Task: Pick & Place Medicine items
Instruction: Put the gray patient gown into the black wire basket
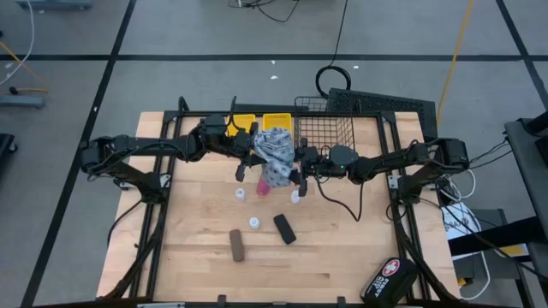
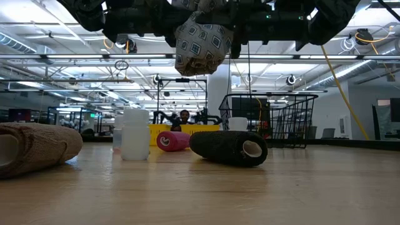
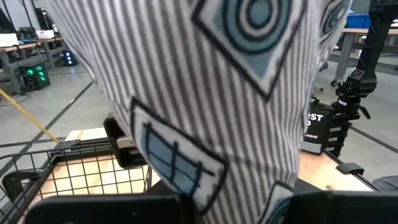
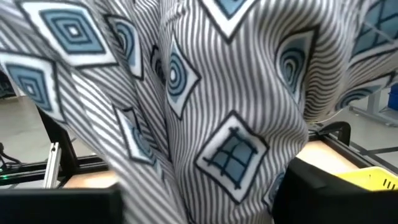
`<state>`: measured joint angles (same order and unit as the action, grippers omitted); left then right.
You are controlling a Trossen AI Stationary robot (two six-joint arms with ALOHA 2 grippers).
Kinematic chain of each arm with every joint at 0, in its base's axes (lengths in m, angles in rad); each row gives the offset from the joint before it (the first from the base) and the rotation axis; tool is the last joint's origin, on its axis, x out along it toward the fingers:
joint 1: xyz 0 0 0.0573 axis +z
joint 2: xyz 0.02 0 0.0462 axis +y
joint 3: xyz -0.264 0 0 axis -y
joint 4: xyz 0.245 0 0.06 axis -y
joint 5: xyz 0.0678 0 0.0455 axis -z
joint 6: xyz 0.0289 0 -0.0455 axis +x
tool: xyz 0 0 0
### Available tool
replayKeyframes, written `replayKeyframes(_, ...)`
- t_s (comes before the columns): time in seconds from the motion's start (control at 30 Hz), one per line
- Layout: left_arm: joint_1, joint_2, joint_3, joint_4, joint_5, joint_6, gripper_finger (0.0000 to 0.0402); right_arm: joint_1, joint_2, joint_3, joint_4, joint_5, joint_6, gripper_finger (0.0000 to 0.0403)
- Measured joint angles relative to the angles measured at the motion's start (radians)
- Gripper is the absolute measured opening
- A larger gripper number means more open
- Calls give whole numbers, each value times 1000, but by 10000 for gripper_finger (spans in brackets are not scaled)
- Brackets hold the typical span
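One sign [image 3: 318,123], partly hidden: "MOVE".

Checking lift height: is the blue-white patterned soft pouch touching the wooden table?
Apart. The low view shows the pouch hanging high above the table.

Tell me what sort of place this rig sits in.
Probably a large robotics lab or workshop hall: rows of ceiling strip lights, more workbenches beyond the wooden table, black floor tape lines marking bays.
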<state>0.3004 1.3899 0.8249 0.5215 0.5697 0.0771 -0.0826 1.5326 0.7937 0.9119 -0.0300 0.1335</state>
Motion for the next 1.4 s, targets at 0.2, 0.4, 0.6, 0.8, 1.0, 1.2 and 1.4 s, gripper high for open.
replayKeyframes(0.2, -1, 0, 0, -8, 5, -3, 67, 0, 0, 0, -22, 2, -42, 84)
replayKeyframes(0.4, -1, 0, 0, -7, 5, -8, 67, 0, 0, 0, -24, 2, -55, 79)
replayKeyframes(0.6, -1, 0, 0, -4, 5, -23, 68, -1, 0, 0, -23, 2, -66, 79)
replayKeyframes(0.8, -1, 0, 0, 8, -4, -53, 97, -1, 0, 0, -22, 4, -68, 79)
replayKeyframes(1.0, -5, 0, 0, 14, -113, -141, 165, -3, 0, 0, -26, 18, -67, 79)
replayKeyframes(1.2, -6, -45, 0, 7, -130, -141, 253, -2, 0, 1, -32, 6, -67, 79)
replayKeyframes(1.4, 7, -164, 0, -44, -165, -134, 305, -2, -5, 2, -38, 2, -67, 78)
